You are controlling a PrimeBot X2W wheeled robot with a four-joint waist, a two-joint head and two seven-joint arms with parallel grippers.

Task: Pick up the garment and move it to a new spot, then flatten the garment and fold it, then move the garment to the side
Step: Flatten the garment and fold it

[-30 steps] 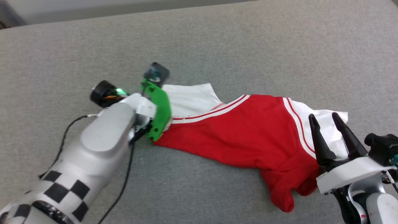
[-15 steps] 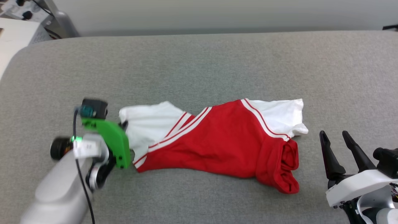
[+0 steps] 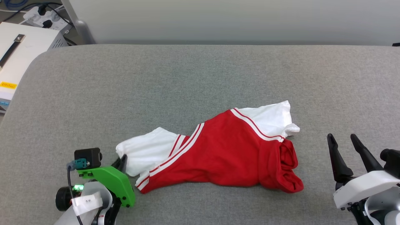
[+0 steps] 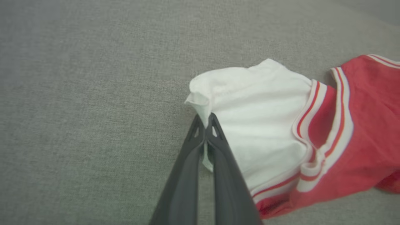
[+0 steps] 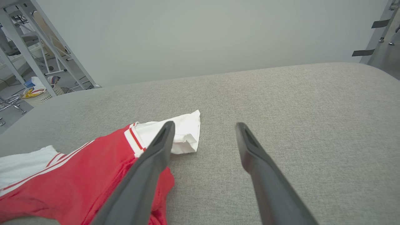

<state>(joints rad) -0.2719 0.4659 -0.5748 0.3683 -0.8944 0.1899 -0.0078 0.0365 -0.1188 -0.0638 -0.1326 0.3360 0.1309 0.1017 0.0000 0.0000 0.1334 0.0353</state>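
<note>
The garment [image 3: 225, 153], a red shirt with white striped-trim sleeves, lies crumpled on the grey padded table [image 3: 200, 78]. My left gripper [image 3: 122, 160] at the lower left of the head view is shut on the edge of the white sleeve [image 4: 250, 118]; in the left wrist view the left gripper [image 4: 205, 120] pinches a fold of white cloth between its tips. My right gripper [image 3: 342, 140] hovers open to the right of the garment, holding nothing. In the right wrist view the right gripper [image 5: 203, 126] stands with the other white sleeve [image 5: 184, 131] just beyond its left finger.
A white box-like device [image 3: 18, 53] sits off the table's left end, with a power strip [image 3: 40, 17] behind it. A pale wall [image 3: 218, 18] runs behind the table. Metal frame legs [image 5: 37, 56] and a basket [image 5: 37, 93] stand on the floor beyond.
The head camera has tilted up, bringing the table's back edge into view. My left gripper has drawn the white sleeve toward the near left, and the garment has been dragged along. The right gripper stays open.
</note>
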